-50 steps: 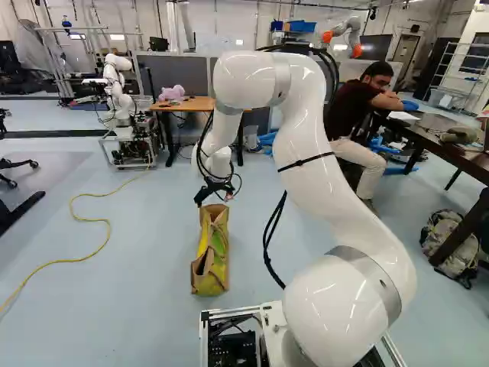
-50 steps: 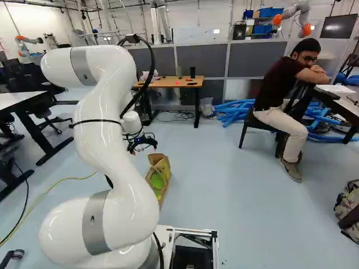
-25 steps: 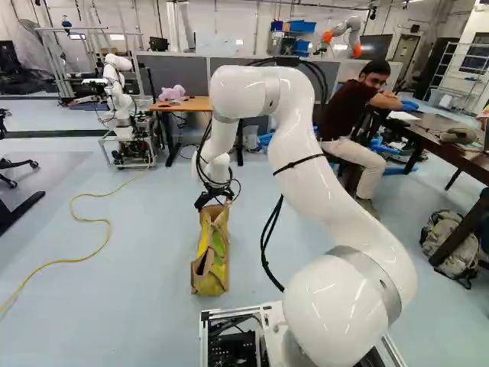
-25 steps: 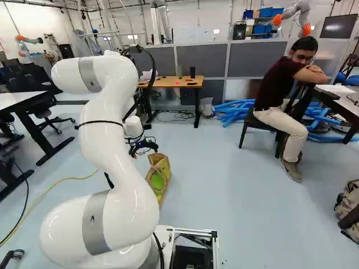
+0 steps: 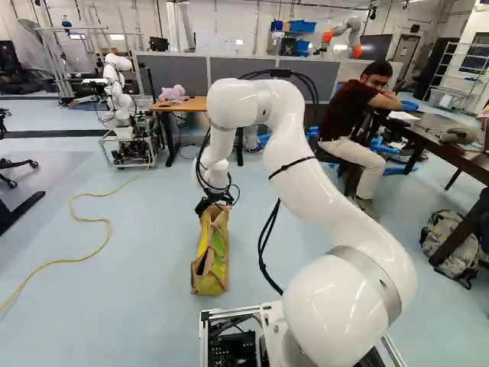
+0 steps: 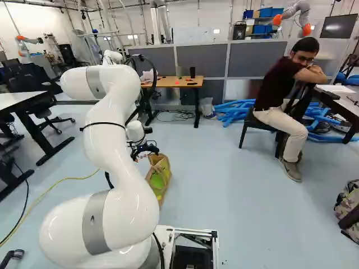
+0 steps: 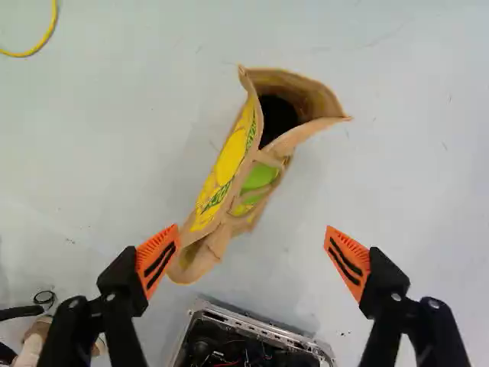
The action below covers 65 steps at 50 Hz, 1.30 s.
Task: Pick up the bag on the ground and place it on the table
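Creased brown paper bag (image 7: pixel 263 164), spread tool (image 5: pixel 214 202)

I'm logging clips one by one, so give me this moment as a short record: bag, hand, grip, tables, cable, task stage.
bag: brown paper bag with yellow and green print, on the floor, mouth open
hand: black hand with orange pads, over the bag
grip: none; fingers wide apart
tables: wooden table beyond the bag, others at the sides; which is the target, cannot tell
cable: yellow cable, on the floor, apart from the bag
stage: bag not yet picked up
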Available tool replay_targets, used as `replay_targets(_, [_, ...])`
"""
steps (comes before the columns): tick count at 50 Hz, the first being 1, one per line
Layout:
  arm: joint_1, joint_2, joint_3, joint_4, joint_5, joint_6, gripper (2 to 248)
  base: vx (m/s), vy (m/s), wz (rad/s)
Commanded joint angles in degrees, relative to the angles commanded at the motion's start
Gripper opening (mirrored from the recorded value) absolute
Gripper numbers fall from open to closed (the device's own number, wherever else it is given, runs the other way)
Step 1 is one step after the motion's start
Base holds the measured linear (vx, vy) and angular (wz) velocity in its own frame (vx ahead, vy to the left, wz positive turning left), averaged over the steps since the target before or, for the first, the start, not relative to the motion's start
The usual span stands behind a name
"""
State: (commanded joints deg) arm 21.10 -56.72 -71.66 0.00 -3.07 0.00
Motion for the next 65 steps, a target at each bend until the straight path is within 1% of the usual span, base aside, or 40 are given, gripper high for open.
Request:
replay_targets(3, [0.0,-0.6,-0.4,0.0,0.0,0.6,247,0.0,0.0,0.0])
replay_targets(8, [0.0,-1.6,-1.1,0.0,0.0,2.8,247,0.0,0.0,0.0])
replay_targets(32, [0.0,-6.6,-4.7,0.0,0.0,16.9,247,0.0,0.0,0.0])
replay_targets(35, [0.0,-7.2,-5.1,0.0,0.0,18.1,247,0.0,0.0,0.0])
replay_targets(43, [0.0,-8.9,-6.4,0.0,0.0,19.1,247,0.0,0.0,0.0])
replay_targets(65, [0.0,-13.5,-9.9,0.0,0.0,19.2,247,0.0,0.0,0.0])
